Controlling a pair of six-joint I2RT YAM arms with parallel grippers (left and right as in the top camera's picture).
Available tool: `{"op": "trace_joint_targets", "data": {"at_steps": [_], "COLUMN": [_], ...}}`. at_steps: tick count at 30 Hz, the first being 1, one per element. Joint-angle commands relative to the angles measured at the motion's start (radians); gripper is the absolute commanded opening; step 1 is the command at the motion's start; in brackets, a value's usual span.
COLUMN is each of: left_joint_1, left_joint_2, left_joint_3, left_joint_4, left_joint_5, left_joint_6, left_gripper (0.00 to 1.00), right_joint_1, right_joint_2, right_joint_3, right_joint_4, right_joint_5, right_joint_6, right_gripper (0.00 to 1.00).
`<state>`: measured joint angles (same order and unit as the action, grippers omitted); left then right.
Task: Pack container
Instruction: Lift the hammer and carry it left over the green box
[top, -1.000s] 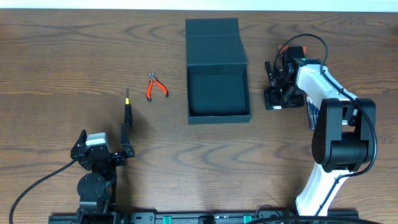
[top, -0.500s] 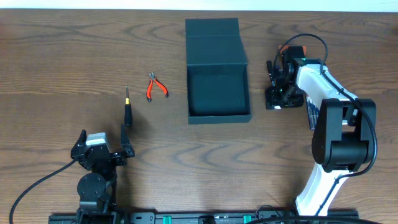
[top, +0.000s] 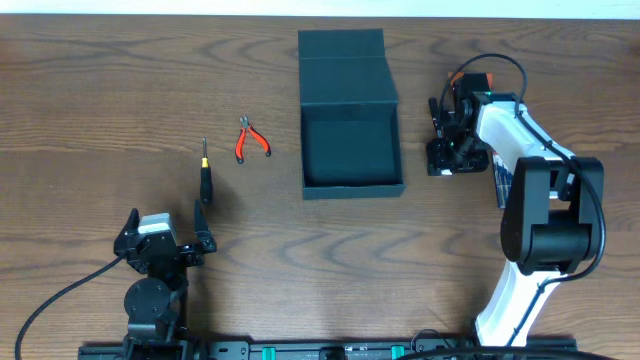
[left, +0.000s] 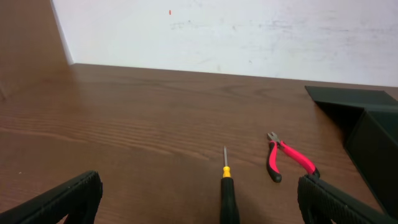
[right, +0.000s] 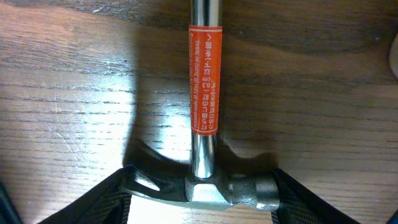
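Note:
The container (top: 350, 150), a dark teal-grey box, sits open at mid table with its flap lid (top: 342, 55) laid back toward the far side. To its right, my right gripper (top: 447, 150) points down at the table. In the right wrist view this gripper (right: 202, 199) is shut on the steel head of a hammer (right: 203, 112). One finger presses the claw and the other the striking face. The chrome shaft with an orange label runs away from the jaws. My left gripper (top: 166, 228) is open near the front left with nothing between its fingers (left: 329, 199).
A black-handled screwdriver (top: 205, 175) lies just ahead of the left gripper. Red-handled pliers (top: 250, 140) rest between it and the container. In the left wrist view, screwdriver (left: 228, 190), pliers (left: 286, 158) and the container's corner (left: 373, 124) show. The white right arm (top: 530, 200) stretches along the right side.

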<state>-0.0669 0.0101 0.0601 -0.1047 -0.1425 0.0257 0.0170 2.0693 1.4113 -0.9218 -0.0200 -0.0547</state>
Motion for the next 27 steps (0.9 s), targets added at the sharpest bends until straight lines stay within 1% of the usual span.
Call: {"op": "trace_joint_targets", "data": {"at_steps": [1,5,6,8,19,27], "left_joint_1": [0.005,0.005,0.005,0.005,0.005,0.005], "left_joint_2": [-0.006,-0.006,-0.006,-0.006,-0.006,-0.006], "left_joint_3": [-0.026,-0.026,-0.026,-0.026,-0.026,-0.026], "left_joint_4": [-0.016,-0.016,-0.016,-0.016,-0.016,-0.016], "left_joint_5": [-0.019,-0.019,-0.019,-0.019,-0.019,-0.019], "left_joint_6": [-0.002,-0.002,-0.002,-0.002,-0.002,-0.002], "left_gripper": [0.98,0.98,0.99,0.99,0.99,0.99], "right_joint_1": [0.003,0.003,0.003,0.003,0.012,0.064], "right_joint_2": [0.036,0.036,0.036,0.036,0.036,0.036], "right_joint_3": [0.038,0.099,0.115,0.150,0.350,0.530], "right_joint_4": [-0.020,-0.058,-0.066,-0.085,-0.195,-0.297], "right_joint_5": [-0.059,-0.059,-0.059,-0.059,-0.059,-0.059], "right_joint_6": [-0.003,-0.003,-0.003,-0.003,-0.005,-0.025], "right_gripper": [0.37,0.36,0.33,0.31,0.32,0.33]}}
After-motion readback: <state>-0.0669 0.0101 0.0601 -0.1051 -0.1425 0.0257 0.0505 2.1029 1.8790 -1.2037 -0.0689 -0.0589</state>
